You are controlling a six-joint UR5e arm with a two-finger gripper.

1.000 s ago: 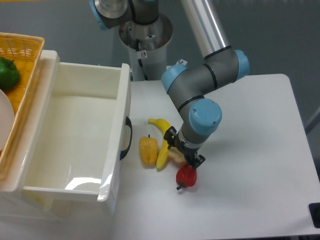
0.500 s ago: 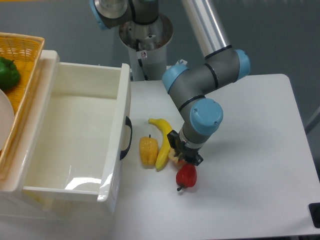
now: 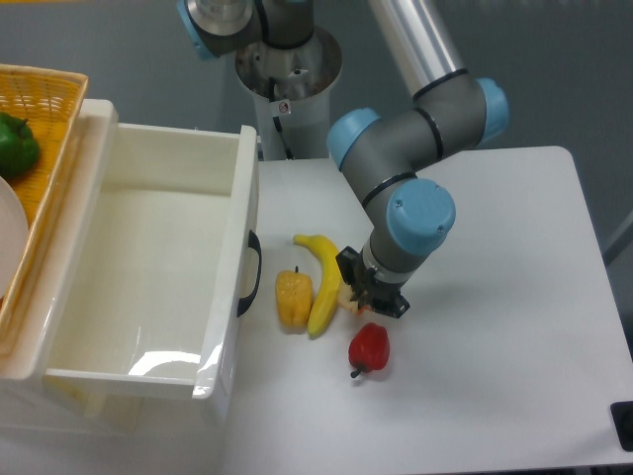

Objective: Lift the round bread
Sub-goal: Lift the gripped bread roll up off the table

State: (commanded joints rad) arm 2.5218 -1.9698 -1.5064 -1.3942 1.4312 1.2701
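Starting nearest, a red pepper (image 3: 369,346) is seen on the desk (image 3: 495,327), at 6 o'clock from the gripper (image 3: 371,300). The bread (image 3: 350,305) is mostly hidden, a pale sliver showing at the jaws' 9 o'clock edge, just beside the banana (image 3: 322,282); no long axis can be made out. The jaws seem clamped on it, though this cannot be told for certain. Compared with a second ago, the wrist has been raised and shifted toward 2 o'clock, clear of the pepper. Farther off sits the white bin (image 3: 148,267).

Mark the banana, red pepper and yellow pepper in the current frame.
banana (image 3: 323,279), fixed camera, middle of its curved body
red pepper (image 3: 369,346), fixed camera, centre of its red body
yellow pepper (image 3: 293,299), fixed camera, middle of its body
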